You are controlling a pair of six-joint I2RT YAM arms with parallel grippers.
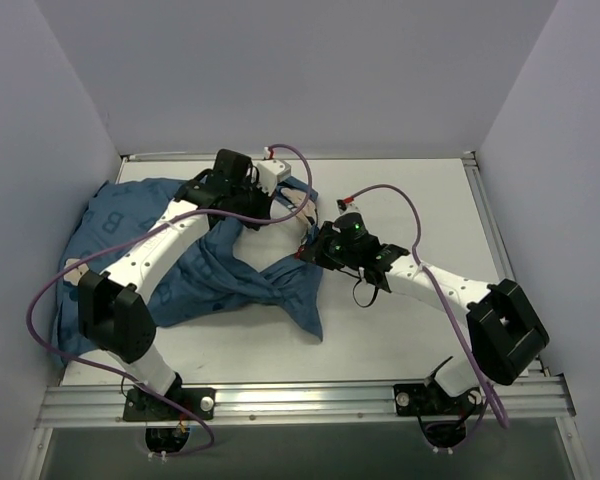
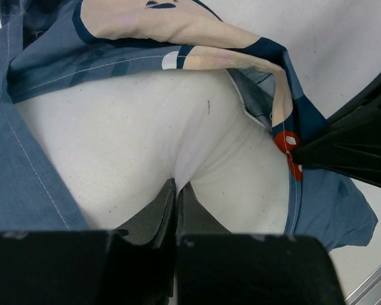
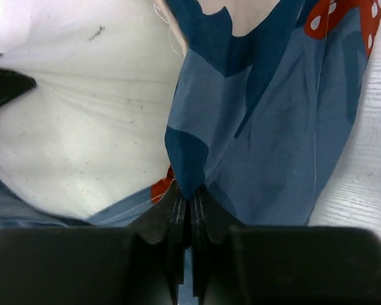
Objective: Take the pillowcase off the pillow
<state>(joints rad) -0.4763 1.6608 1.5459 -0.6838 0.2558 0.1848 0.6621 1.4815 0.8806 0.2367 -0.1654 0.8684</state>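
The blue printed pillowcase (image 1: 230, 285) lies crumpled across the left and middle of the table. In the left wrist view its open edge (image 2: 51, 57) is pulled back off the white pillow (image 2: 133, 127). My left gripper (image 2: 178, 185) is shut, pinching a fold of that white pillow fabric. My right gripper (image 3: 190, 194) is shut on a fold of blue pillowcase (image 3: 273, 140) beside the bare pillow (image 3: 76, 127). The two grippers sit close together, left (image 1: 292, 205) and right (image 1: 312, 250), at the case's opening. Most of the pillow is hidden inside the case.
White walls (image 1: 60, 90) close in the table on the left, back and right. A metal rail (image 1: 310, 400) runs along the near edge by the arm bases. Purple cables (image 1: 40, 300) loop off both arms. Bare white tabletop (image 1: 420, 200) shows to the right.
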